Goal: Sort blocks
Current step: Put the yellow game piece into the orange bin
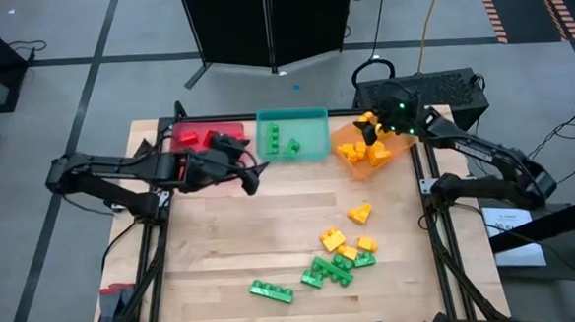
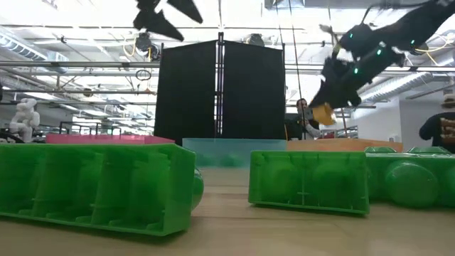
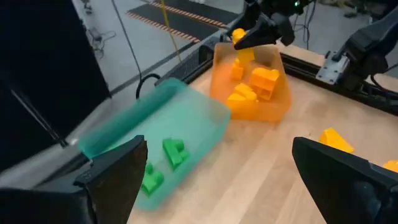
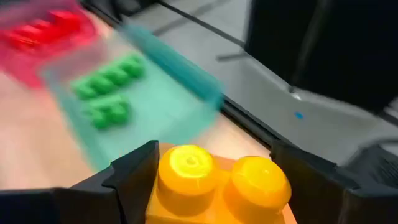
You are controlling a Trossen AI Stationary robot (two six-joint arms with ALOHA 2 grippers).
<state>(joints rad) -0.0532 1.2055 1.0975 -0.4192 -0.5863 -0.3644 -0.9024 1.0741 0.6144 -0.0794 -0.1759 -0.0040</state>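
Note:
My right gripper (image 1: 369, 128) hangs over the orange tray (image 1: 394, 156) at the table's far right, shut on a yellow two-stud block (image 4: 214, 186). Several yellow blocks (image 1: 364, 155) lie in that tray. My left gripper (image 1: 252, 175) is open with nothing between its fingers, above the table just in front of the red tray (image 1: 229, 127) and the teal tray (image 1: 311, 130). The teal tray holds green blocks (image 1: 276, 139); the red tray holds red blocks (image 1: 190, 138). Loose yellow blocks (image 1: 359, 213) and green blocks (image 1: 272, 291) lie on the table's near right. My right gripper pinches the yellow block between its two fingers, one on each short end (image 4: 157, 186), with both studs facing the wrist camera. The fingers slant down toward the table's left. The block (image 2: 323, 114) is lifted clear, above the orange tray.
A mixed cluster of green and yellow blocks (image 1: 337, 262) lies near the table's right front. The low view is filled by green blocks (image 2: 309, 181) close to the camera. The table's middle and left front show bare wood (image 1: 232, 233). People stand in the room beyond.

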